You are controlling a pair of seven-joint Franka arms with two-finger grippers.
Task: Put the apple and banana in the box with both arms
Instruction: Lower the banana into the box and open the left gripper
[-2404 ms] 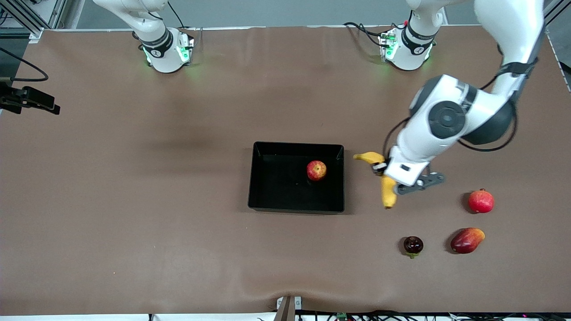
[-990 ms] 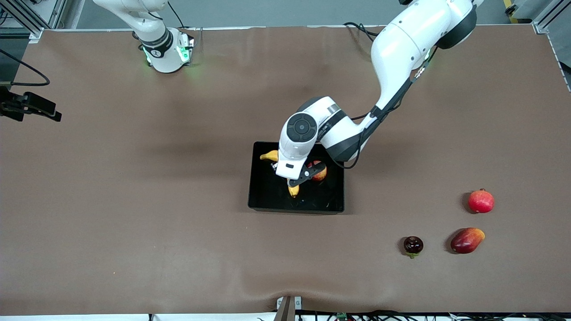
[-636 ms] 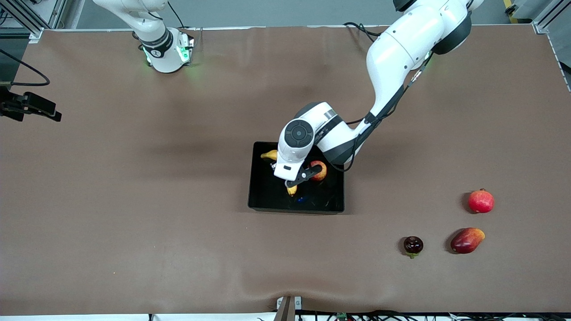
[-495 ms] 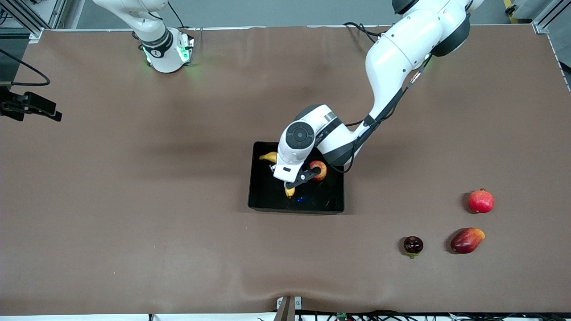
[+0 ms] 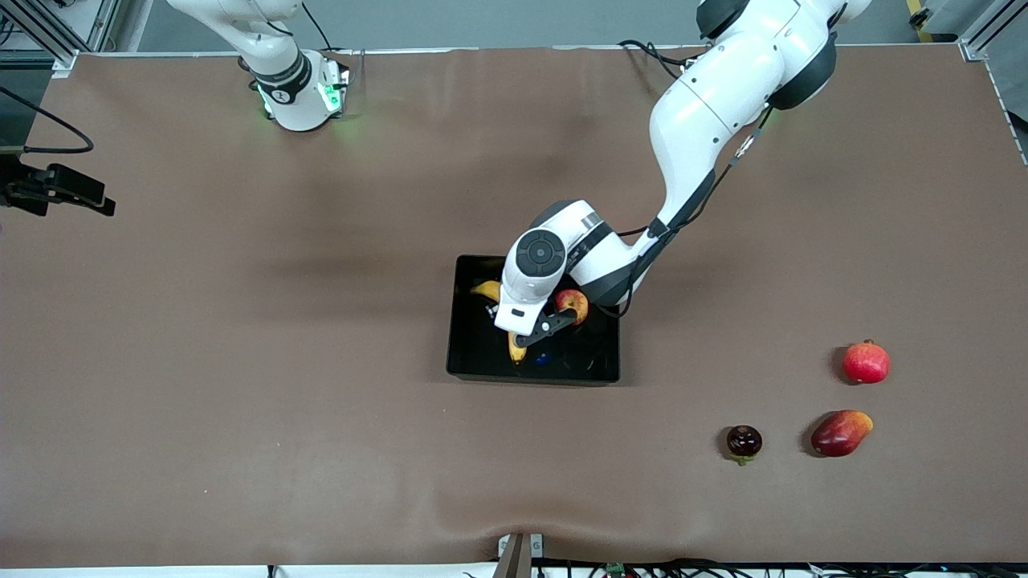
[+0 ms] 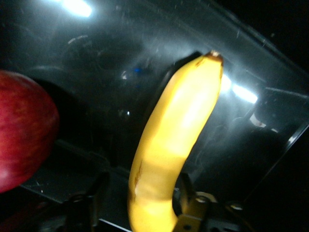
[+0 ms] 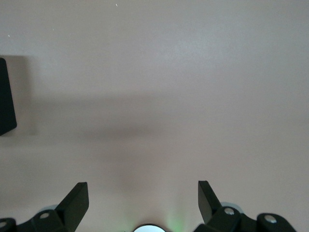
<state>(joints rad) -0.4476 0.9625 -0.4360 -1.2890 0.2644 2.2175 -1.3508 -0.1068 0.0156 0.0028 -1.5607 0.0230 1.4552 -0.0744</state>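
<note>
Crowding banana [image 5: 515,347]: apple [image 5: 573,303], box [image 5: 466,353] wall.

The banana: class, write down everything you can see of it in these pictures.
The banana is long, curved, smooth and bright yellow, with a darker brown tip. It sits inside the black box, beside the apple, which lies toward the left arm's end. The left hand straddles its middle, fingers on both sides; its two ends stick out from under the hand.

Even overhead light; glare streaks the dim box [image 6: 96,43] interior.
</note>
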